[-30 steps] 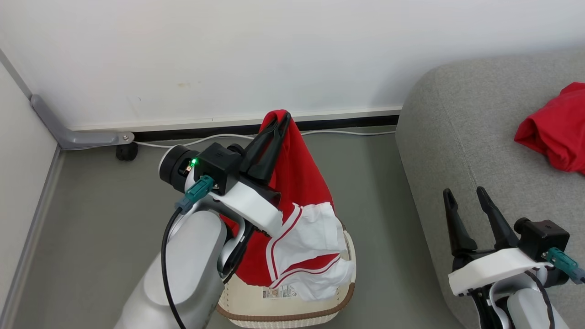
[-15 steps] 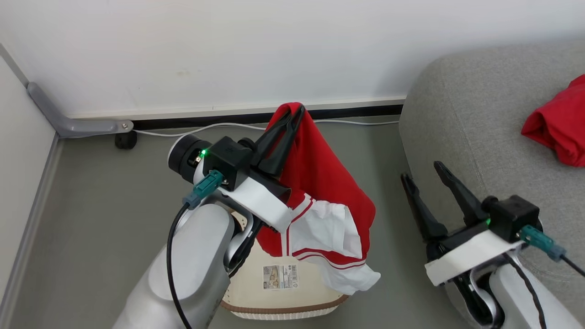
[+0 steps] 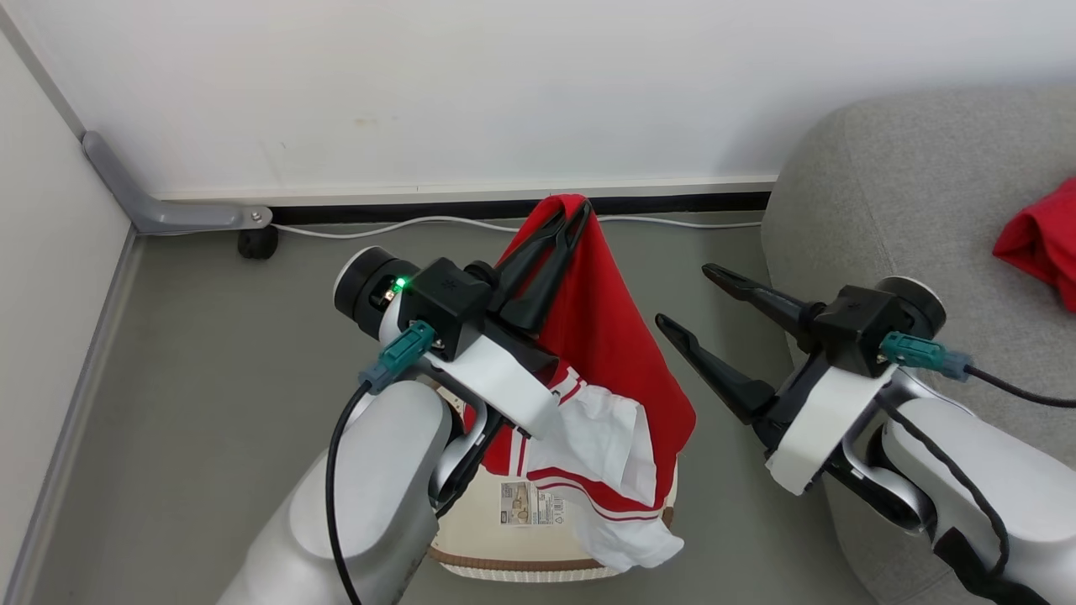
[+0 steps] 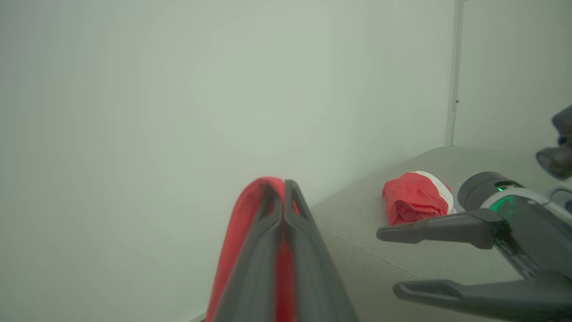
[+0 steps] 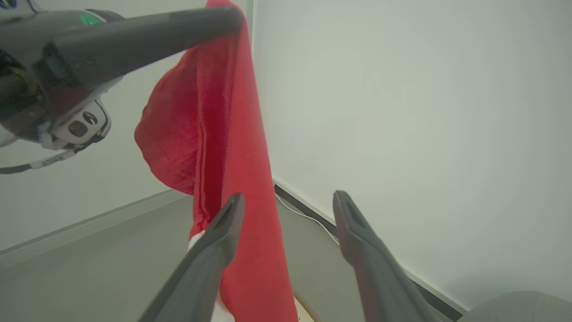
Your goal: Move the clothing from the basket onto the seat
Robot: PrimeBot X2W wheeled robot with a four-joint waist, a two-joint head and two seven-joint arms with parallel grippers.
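Since a second ago your right gripper (image 3: 683, 294) has swung from the seat (image 3: 883, 193) toward the clothing (image 3: 605, 336) — jaws wide, empty, likely for a second hold — while your left gripper (image 3: 570, 212), jaws clamped on it, hangs it over the basket (image 3: 538, 561).

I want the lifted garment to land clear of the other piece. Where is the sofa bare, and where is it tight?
Bare: the seat between its rounded left edge and the red piece on it. Tight: the gap between the hanging garment and that edge, where the open right gripper points in. The left gripper grips the garment over the basket.
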